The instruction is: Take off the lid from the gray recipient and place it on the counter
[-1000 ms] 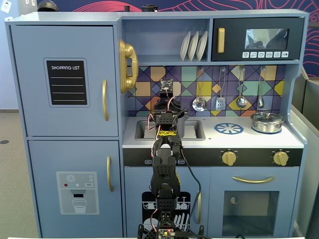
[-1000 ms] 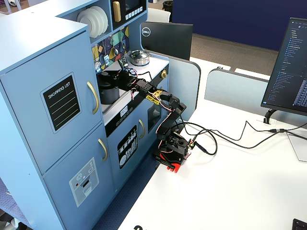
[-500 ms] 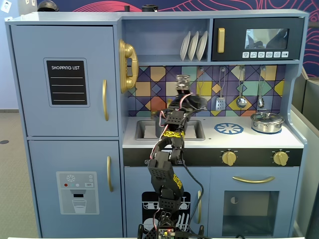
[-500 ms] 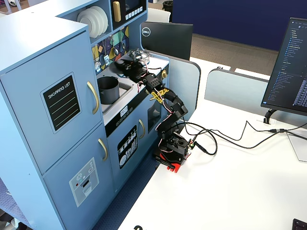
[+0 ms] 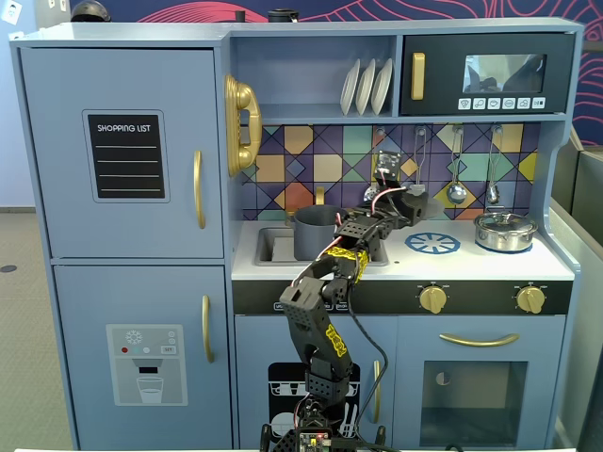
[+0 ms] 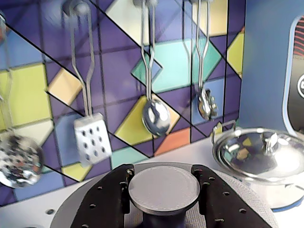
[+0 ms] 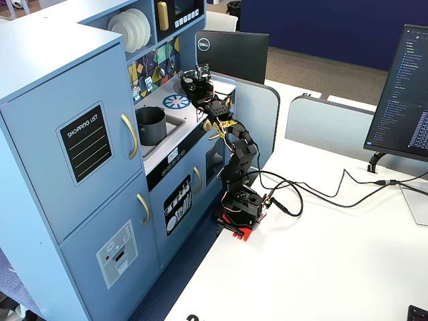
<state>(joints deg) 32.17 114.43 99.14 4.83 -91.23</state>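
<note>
Wrist view shows our gripper (image 6: 164, 190) pinching the lid (image 6: 71, 213) by its knob (image 6: 164, 187), off the pot (image 5: 316, 233), which stands open in the sink. We judge the lid light, stiff and fairly grippy; the knob is the sensible hold. Counter (image 5: 452, 262) lies just below.
</note>
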